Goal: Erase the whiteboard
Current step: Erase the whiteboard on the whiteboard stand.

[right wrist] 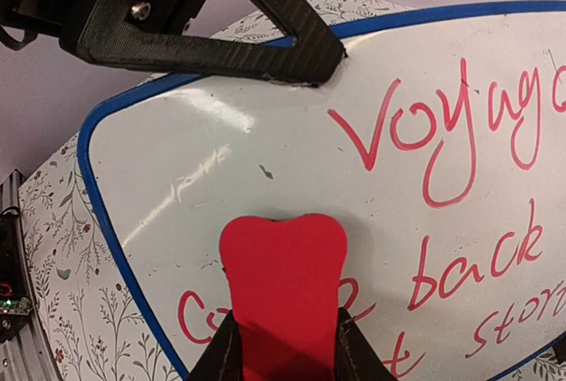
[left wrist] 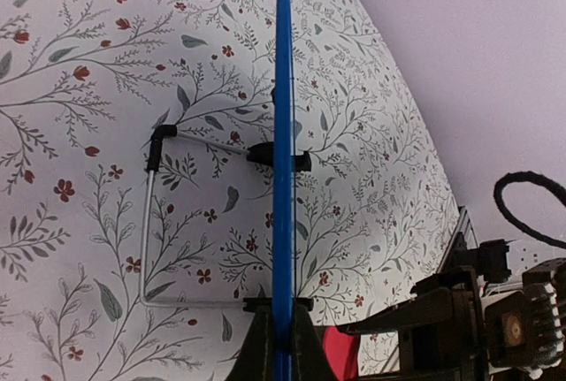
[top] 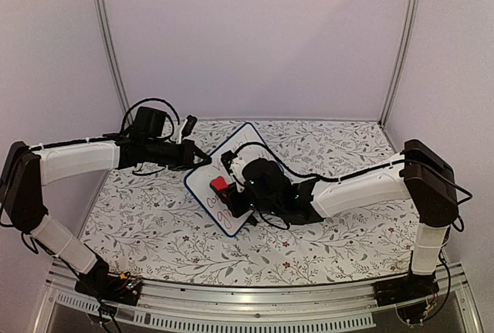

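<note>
Small glossy white whiteboard with thin dark-blue rim (top: 202, 184): at the centre of the floral-patterned table (top: 147, 229), set diagonally, bearing red handwriting (right wrist: 442, 133). Left end effector (left wrist: 283, 341): closed on the board's far-left rim. Red rounded block eraser (right wrist: 283, 266): flat against the board face, touching the writing. Right end effector (right wrist: 283, 350): clamped on the eraser.

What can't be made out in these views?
- Right wrist view: the writing on the whiteboard runs off the right and bottom edges, and the eraser covers part of one word.
- Left wrist view: the whiteboard is edge-on, so its face is hidden.
- Top view: the right arm covers part of the whiteboard, and the writing is too small to read.
</note>
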`<state>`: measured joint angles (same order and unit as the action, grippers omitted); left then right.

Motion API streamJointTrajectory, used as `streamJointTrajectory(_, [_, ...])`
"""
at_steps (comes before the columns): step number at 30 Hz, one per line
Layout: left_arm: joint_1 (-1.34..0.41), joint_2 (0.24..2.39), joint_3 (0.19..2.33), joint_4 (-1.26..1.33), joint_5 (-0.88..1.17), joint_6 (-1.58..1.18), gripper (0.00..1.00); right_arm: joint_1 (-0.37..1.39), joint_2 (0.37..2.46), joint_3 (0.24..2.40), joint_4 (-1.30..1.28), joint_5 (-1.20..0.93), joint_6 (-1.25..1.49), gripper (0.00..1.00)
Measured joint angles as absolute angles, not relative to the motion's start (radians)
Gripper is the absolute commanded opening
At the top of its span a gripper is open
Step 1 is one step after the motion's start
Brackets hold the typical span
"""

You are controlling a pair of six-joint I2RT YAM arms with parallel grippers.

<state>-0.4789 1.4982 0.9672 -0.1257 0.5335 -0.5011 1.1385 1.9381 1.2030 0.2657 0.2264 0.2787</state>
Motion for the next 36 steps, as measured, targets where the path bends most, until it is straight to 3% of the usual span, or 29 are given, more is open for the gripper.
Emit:
streamJointTrajectory(18, [-0.479,1.498,0.967,-0.125,0.533,-0.501,0.0,1.1,1.968,1.335,0.187,0.257,0.294,0.23])
streamJointTrajectory(36, [-0.479,1.498,0.967,-0.126,0.53,-0.501,0.0,1.095,1.962,1.256,0.265,0.262,0.329,0.22])
